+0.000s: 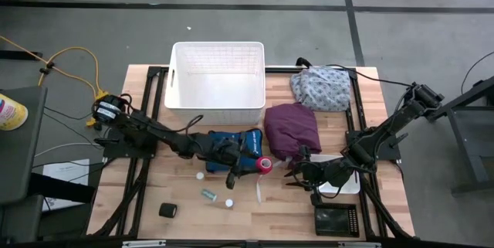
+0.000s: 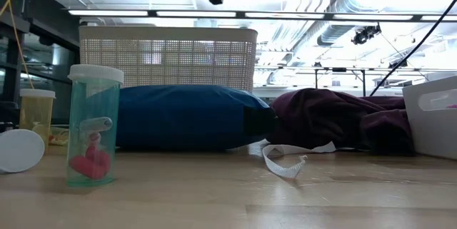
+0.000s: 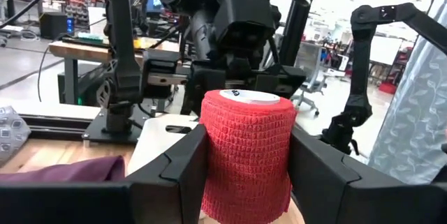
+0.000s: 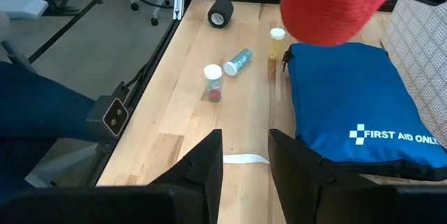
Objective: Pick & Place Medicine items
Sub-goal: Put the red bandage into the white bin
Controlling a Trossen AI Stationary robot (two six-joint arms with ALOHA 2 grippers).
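A red bandage roll (image 3: 246,154) is held in my left gripper (image 3: 246,182), which is shut on it above the table by the blue zip pouch's (image 1: 234,144) right end. The roll (image 1: 265,164) also shows blurred in the right wrist view (image 4: 335,4). To its right, my right gripper (image 4: 246,158) stands open, with nothing between its fingers. On the near-left table lie a black roll (image 1: 168,210), a greenish vial (image 1: 209,195), a small clear bottle (image 1: 228,202) and a white cap (image 1: 199,175). My left gripper pinches the red roll's curved side (image 3: 209,161) between its two fingers, one on each side. The fingers come about level from the table's left. The roll's white-cored end (image 3: 250,96) faces up, and the roll is lifted clear of the table.
A white basket (image 1: 218,86) stands at the far middle. A purple bundle (image 1: 292,124) and a floral bundle (image 1: 320,87) lie right of it. A white tray (image 1: 343,185) and a black block (image 1: 336,219) sit near right. A white strip (image 1: 258,192) lies on the wood.
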